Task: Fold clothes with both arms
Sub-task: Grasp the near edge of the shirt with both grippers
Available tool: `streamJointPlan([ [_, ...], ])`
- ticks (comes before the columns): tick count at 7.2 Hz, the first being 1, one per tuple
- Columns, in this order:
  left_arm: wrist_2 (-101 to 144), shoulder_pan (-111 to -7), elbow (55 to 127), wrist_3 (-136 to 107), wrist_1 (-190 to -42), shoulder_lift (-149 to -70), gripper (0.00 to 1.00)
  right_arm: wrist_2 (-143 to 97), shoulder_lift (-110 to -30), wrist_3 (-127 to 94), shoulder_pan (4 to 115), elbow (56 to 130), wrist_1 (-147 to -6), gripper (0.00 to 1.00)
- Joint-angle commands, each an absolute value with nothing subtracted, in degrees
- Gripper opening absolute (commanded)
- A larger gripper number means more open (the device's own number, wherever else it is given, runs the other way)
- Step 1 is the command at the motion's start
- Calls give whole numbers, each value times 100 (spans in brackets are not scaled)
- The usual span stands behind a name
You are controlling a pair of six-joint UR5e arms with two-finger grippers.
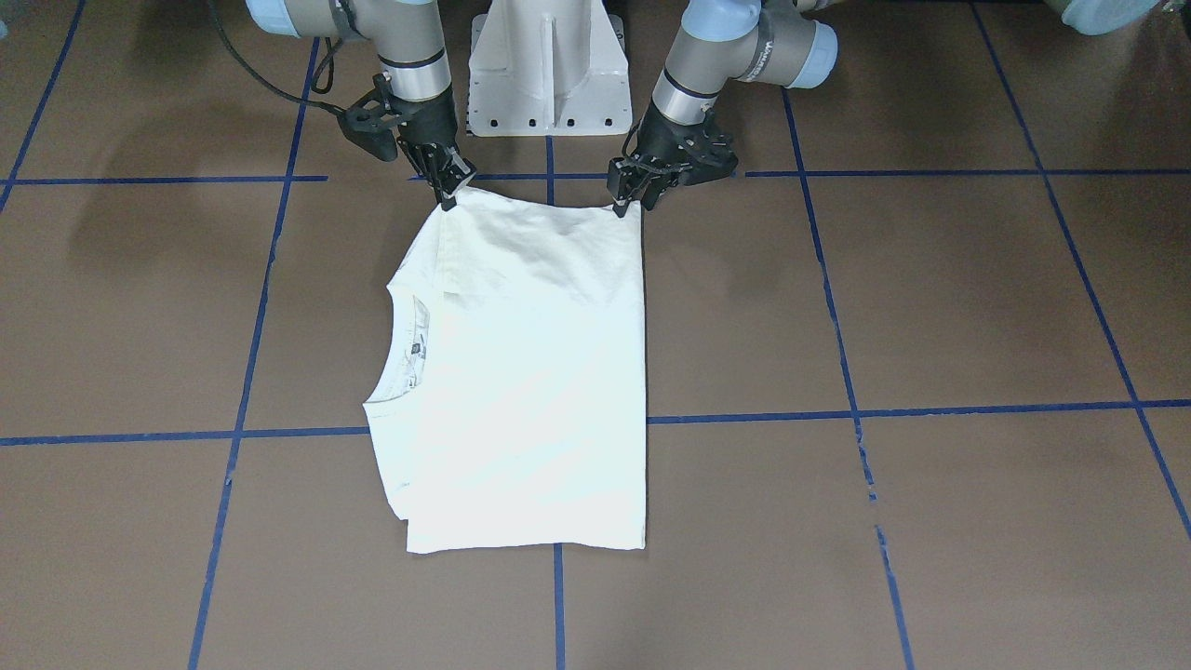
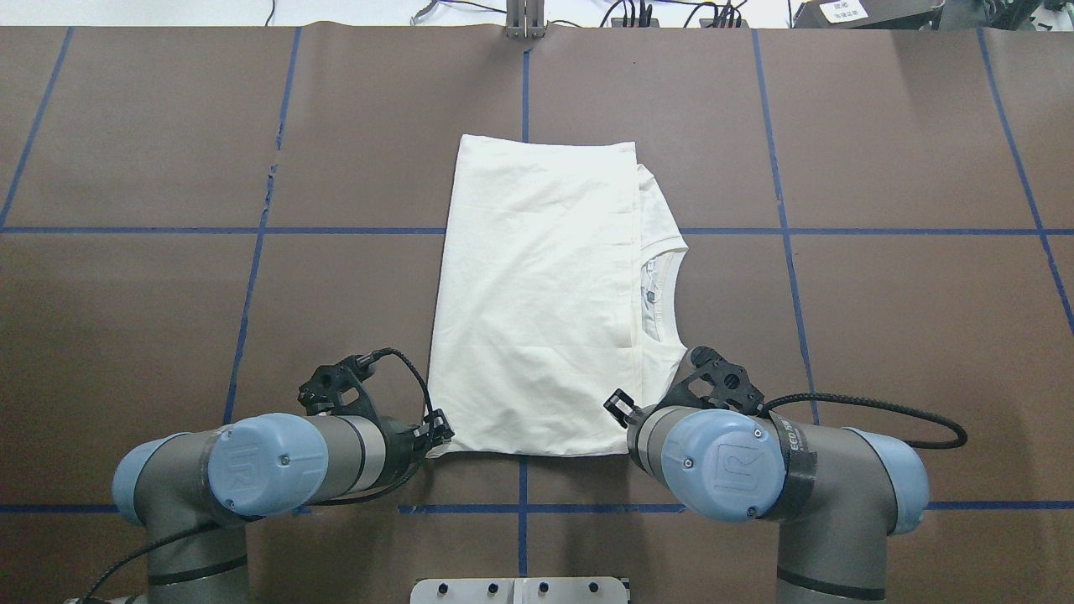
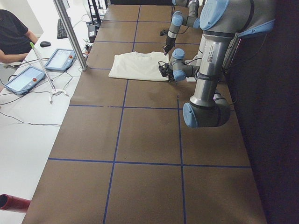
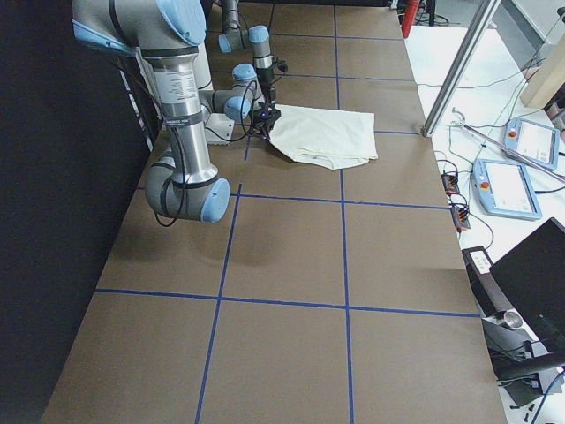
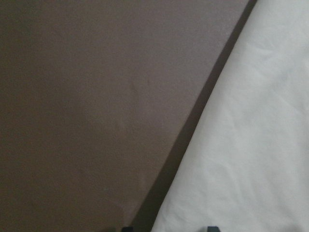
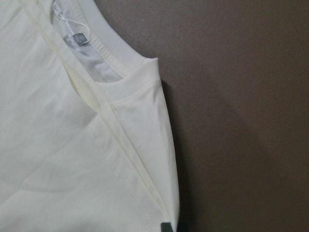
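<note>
A white T-shirt (image 1: 521,372) lies folded lengthwise on the brown table (image 1: 930,307), collar (image 2: 663,289) towards the robot's right. My right gripper (image 1: 450,197) is shut on the shirt's near corner on the collar side. The right wrist view shows its closed tip on the shirt's edge (image 6: 166,212). My left gripper (image 1: 635,203) stands at the other near corner. In the left wrist view its two fingertips (image 5: 126,228) are apart with the shirt's edge (image 5: 193,193) between them. The overhead view shows the left gripper (image 2: 438,438) at that corner, while the right wrist (image 2: 713,453) hides the right fingertips.
The white pedestal base (image 1: 546,65) stands between the arms, just behind the shirt's near edge. Blue tape lines (image 1: 837,414) grid the table. An operator (image 3: 14,35), control tablets (image 3: 28,77) and a metal pole (image 3: 70,35) are at the table's far side.
</note>
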State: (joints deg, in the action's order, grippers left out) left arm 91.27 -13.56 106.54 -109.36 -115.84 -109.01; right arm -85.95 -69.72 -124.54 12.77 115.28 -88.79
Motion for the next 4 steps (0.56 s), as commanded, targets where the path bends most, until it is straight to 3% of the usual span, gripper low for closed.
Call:
streamJointPlan([
  [1, 9123, -1345, 10635, -10942, -11584, -10916, 39, -8596, -6970, -12454, 1283, 11531, -8877, 0],
  [2, 9123, -1258, 10626, -10934, -11584, -10925, 14, -8596, -6970, -12454, 1283, 11540, -8877, 0],
  [3, 9123, -1213, 10626, -10934, -11584, -10925, 0, -8596, -6970, -12445, 1301, 11540, -8886, 0],
  [4, 9123, -1213, 10722, -10934, -11584, -10890, 0, -8596, -6970, -12445, 1301, 11540, -8886, 0],
])
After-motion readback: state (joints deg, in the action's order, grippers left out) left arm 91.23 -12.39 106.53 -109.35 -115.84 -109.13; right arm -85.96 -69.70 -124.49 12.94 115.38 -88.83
